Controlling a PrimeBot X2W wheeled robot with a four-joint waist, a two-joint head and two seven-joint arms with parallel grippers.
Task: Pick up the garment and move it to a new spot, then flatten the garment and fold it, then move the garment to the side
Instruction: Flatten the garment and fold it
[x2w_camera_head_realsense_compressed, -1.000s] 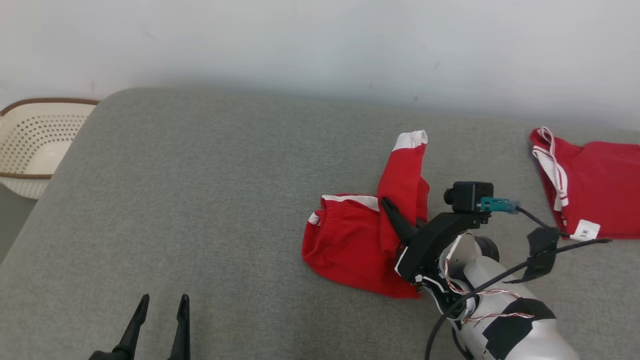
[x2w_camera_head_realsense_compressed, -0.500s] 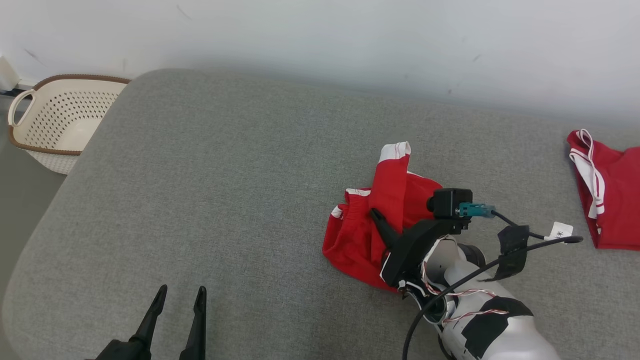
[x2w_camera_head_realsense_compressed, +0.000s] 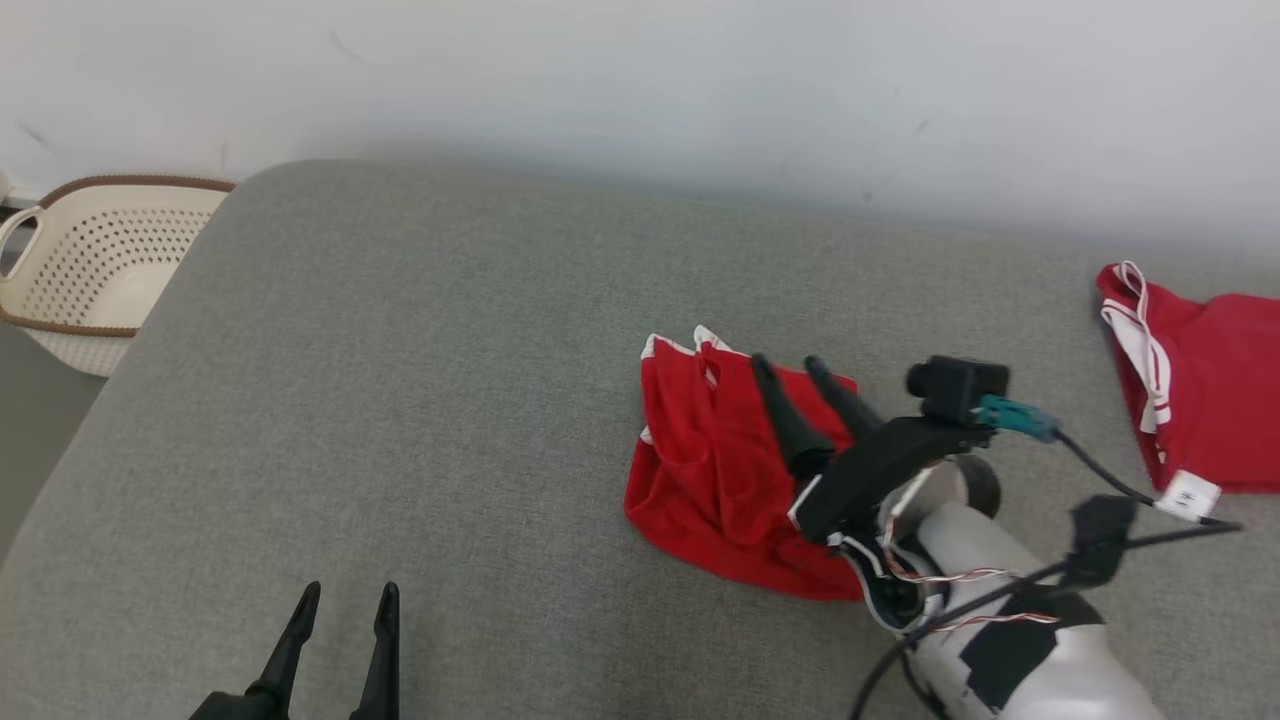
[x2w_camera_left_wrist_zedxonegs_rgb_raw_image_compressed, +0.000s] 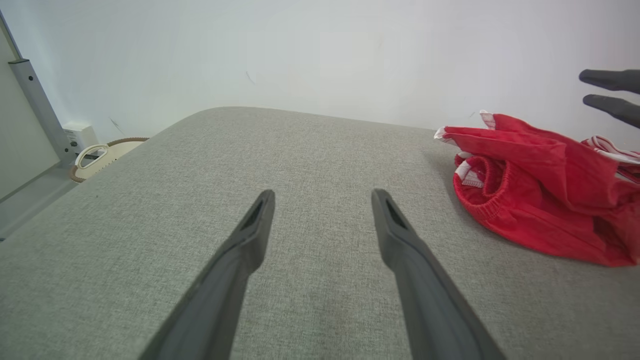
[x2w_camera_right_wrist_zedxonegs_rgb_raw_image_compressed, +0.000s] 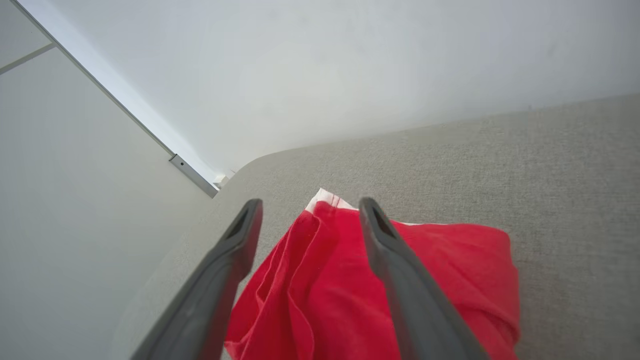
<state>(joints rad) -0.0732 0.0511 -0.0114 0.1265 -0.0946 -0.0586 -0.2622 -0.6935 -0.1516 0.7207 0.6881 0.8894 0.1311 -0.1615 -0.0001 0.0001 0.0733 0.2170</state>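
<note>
Garment (x2w_camera_head_realsense_compressed: 715, 470): crumpled heap on worktop (x2w_camera_head_realsense_compressed: 450, 350), right of centre, long axis roughly near-to-far. Right pincer (x2w_camera_head_realsense_compressed: 786, 365): spread wide, empty, poised just above heap's right part, fingers pointing far-left. Left pincer (x2w_camera_head_realsense_compressed: 349, 592): spread wide, empty, near-left, well apart from heap. Judged nearer arm: right. Probable next step: flattening. Regrip a far edge with right pincer; bring left pincer across.
</note>
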